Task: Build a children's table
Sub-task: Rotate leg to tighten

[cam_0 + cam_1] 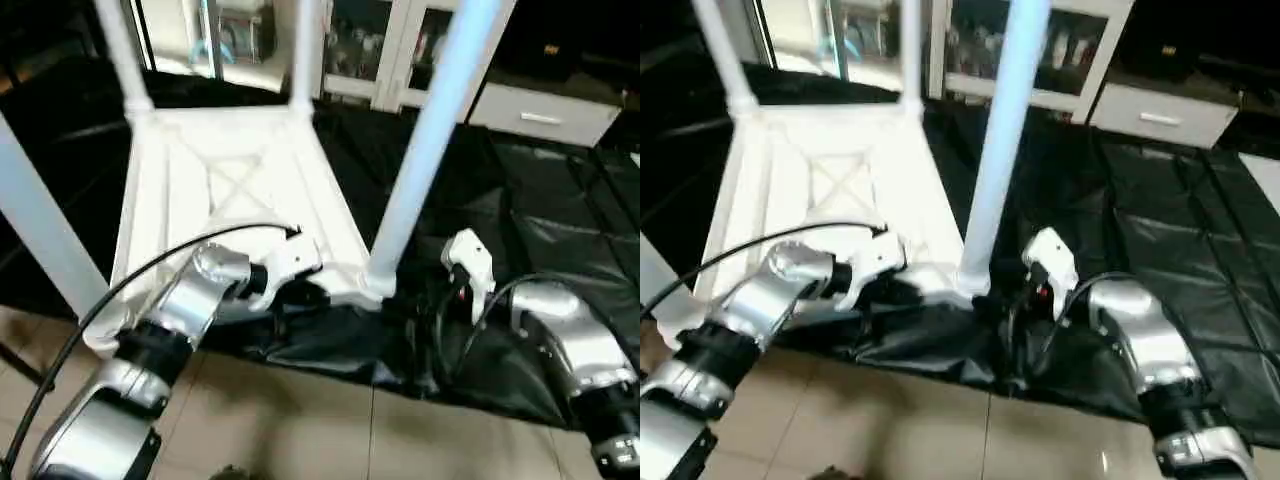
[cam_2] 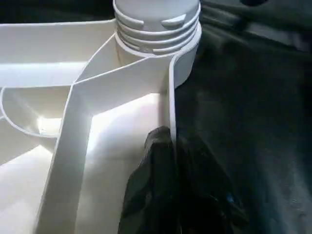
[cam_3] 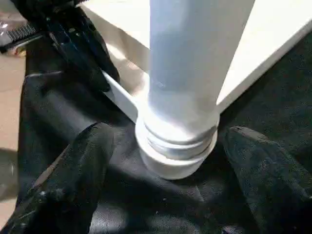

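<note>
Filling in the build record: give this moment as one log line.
table top: upside down on black sheet | legs: four standing in sockets | left gripper: shut on near rim | right gripper: open around near-right leg

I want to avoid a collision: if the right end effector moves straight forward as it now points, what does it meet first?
Most likely the foot of the near table leg, which stands between its open fingers, seated in the tabletop's corner socket.

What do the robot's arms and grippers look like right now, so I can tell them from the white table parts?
Both forearms are shiny silver with black joint rings. The left gripper and right gripper have white housings and black fingers. A black cable arcs over the left arm.
</note>
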### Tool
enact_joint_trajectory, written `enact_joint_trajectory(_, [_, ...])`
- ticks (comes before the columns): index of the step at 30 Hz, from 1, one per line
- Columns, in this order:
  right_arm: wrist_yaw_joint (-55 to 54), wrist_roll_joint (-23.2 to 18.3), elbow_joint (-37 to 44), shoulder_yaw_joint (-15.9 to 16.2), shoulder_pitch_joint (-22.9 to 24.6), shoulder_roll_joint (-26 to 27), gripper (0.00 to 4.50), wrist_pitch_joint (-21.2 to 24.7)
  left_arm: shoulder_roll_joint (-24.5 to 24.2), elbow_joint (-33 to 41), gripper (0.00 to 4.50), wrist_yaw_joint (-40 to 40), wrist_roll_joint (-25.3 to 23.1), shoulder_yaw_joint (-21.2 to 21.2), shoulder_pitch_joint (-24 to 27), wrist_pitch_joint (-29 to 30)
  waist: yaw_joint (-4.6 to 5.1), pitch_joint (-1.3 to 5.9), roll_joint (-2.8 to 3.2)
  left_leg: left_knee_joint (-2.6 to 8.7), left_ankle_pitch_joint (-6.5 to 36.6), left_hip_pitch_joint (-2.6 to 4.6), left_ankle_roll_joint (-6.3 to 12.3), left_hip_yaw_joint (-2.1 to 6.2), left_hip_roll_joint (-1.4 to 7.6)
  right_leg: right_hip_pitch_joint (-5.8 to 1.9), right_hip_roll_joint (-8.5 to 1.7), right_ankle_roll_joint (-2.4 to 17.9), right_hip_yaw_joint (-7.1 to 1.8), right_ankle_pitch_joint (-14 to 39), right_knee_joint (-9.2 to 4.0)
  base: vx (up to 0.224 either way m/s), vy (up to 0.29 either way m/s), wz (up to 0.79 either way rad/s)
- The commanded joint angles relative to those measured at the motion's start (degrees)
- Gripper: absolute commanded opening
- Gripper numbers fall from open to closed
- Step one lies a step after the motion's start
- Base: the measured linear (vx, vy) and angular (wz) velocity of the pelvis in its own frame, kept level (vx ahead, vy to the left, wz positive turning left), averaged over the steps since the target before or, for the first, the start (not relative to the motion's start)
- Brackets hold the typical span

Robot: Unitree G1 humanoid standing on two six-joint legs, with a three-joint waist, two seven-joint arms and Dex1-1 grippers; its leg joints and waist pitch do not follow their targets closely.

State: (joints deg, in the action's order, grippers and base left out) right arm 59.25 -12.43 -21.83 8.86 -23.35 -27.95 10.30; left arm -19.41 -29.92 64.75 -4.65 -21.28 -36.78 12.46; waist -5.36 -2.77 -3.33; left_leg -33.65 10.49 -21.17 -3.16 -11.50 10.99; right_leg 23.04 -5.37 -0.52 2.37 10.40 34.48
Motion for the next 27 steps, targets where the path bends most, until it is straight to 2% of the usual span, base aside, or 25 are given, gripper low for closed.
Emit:
enact_joint_trajectory(1, [0.0, 1.9, -1.7, 0.8, -1.8, -0.1, 4.29, -1.9, 0.2, 0.9, 0.0, 4.6, -0.4, -5.1, 2.1, 1.0, 0.18, 3.18, -0.56, 4.38, 12.4, 0.86, 2.07, 0.95, 2.58, -2.0, -3.18, 13.2, -1.86, 10.6, -3.63, 0.0, 0.0, 0.0])
enact_joint_trajectory(4, [2.1, 2.2, -2.6, 2.3, -2.9, 0.3, 4.29, -2.4, -0.9, 4.4, 0.0, 7.4, 0.2, -6.2, 3.4, 1.5, 0.04, 3.26, -0.49, 4.23, 11.8, 1.21, 1.9, 0.81, 2.61, -1.79, -3.03, 13.4, -1.89, 9.4, -3.45, 0.0, 0.0, 0.0])
enact_joint_trajectory(6, [4.1, 2.6, -3.0, 3.4, -3.4, 0.2, 4.29, -2.8, -1.3, 5.2, 0.0, 8.0, -0.2, -6.9, 3.6, 1.6, 0.0, 3.27, -0.55, 4.19, 10.8, 1.16, 2.47, 0.75, 2.57, -1.9, -2.84, 13.8, -1.86, 7.2, -3.23, 0.0, 0.0, 0.0])
enact_joint_trajectory(9, [6.0, 3.4, -4.3, 4.4, -4.3, 0.3, 4.29, -4.0, -1.5, 5.7, 0.0, 8.5, -0.6, -7.0, 3.6, 1.8, -0.31, 3.25, -0.58, 4.15, 11.0, 1.18, 2.36, 0.73, 2.58, -1.93, -2.93, 14.0, -1.88, 7.4, -3.22, 0.0, 0.0, 0.0])
enact_joint_trajectory(13, [7.3, 3.9, -5.3, 5.1, -4.8, 0.2, 4.29, -5.1, -1.5, 5.4, 0.0, 8.3, -1.0, -6.8, 3.3, 1.7, -0.2, 3.3, -0.65, 4.28, 12.2, 1.18, 1.34, 0.87, 2.56, -1.98, -2.91, 13.4, -1.86, 8.6, -3.31, 0.0, 0.0, 0.0])
enact_joint_trajectory(15, [9.2, 4.0, -6.1, 5.6, -5.1, -0.1, 4.12, -5.8, -1.7, 5.5, 0.0, 8.2, -1.2, -6.9, 3.0, 2.0, -0.25, 3.42, -0.51, 4.15, 11.9, 1.25, 1.46, 0.83, 2.51, -2.05, -2.9, 13.7, -1.88, 7.6, -3.21, 0.0, 0.0, 0.0])
enact_joint_trajectory(19, [9.6, 4.0, -6.9, 5.6, -5.5, -0.1, 4.12, -6.0, -1.8, 5.3, 0.0, 8.2, -1.3, -6.9, 2.8, 2.1, -0.27, 3.55, -0.56, 3.98, 10.3, 1.21, 2.11, 0.79, 2.47, -2.18, -2.81, 14.5, -1.84, 4.8, -2.89, 0.0, 0.0, 0.0])
enact_joint_trajectory(20, [9.6, 4.0, -7.1, 5.5, -5.5, -0.1, 3.85, -6.1, -1.8, 5.3, 0.0, 8.3, -1.3, -6.9, 2.8, 2.1, -0.24, 3.55, -0.62, 3.94, 10.2, 1.23, 2.3, 0.75, 2.44, -2.19, -2.78, 14.7, -1.82, 4.5, -2.88, 0.0, 0.0, 0.0])
enact_joint_trajectory(24, [9.5, 4.0, -7.9, 5.4, -5.7, 0.5, 3.67, -6.5, -1.7, 5.2, 0.0, 8.2, -1.4, -7.0, 2.8, 2.2, -0.26, 3.55, -0.66, 3.9, 10.2, 1.2, 2.48, 0.78, 2.46, -2.24, -2.82, 14.9, -1.82, 5.1, -2.89, 0.0, 0.0, 0.0])
enact_joint_trajectory(27, [9.6, 4.2, -8.5, 5.3, -5.8, 0.8, 3.3, -7.0, -1.6, 5.2, 0.0, 8.2, -1.5, -7.0, 2.9, 2.3, -0.27, 3.58, -0.74, 3.86, 10.1, 1.23, 2.52, 0.77, 2.47, -2.23, -2.81, 15.0, -1.81, 5.2, -2.84, 0.0, 0.0, 0.0])
